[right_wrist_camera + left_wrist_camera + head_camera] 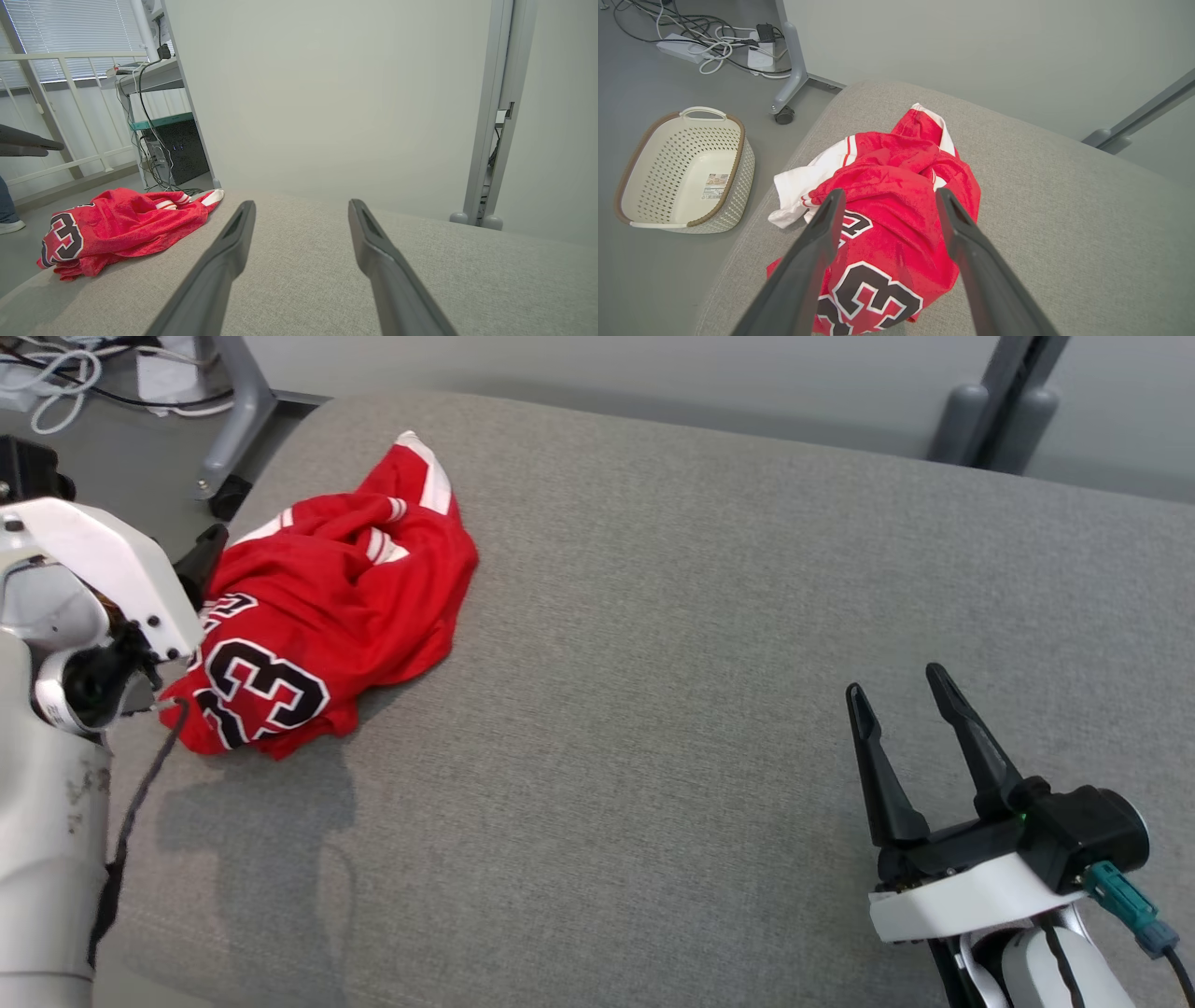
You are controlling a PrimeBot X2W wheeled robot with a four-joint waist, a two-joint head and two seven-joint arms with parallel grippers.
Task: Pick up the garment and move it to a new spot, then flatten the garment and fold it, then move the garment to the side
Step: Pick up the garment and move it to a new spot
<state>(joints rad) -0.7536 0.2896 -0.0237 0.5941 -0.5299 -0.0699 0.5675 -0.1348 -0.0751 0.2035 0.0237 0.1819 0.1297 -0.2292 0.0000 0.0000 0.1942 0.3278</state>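
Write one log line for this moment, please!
jersey: crumpled, left end of cushion | left gripper: open, pointed at jersey | right gripper: open, empty

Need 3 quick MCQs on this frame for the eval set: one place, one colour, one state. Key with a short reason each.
1. Where on the grey cushion does the red jersey lie?
A. near its left edge
B. at its centre
C. at its right end

2. What colour are the jersey's numerals?
A. black, edged white
B. blue
C. yellow

3. How do the jaws of the left tool stand?
A. shut on the jersey
B. shut on nothing
C. open

Key:
1 A: in the head view the jersey sits by the cushion's left edge.
2 A: the digits are black with a white outline.
3 C: in the left wrist view the jaws stand well apart.
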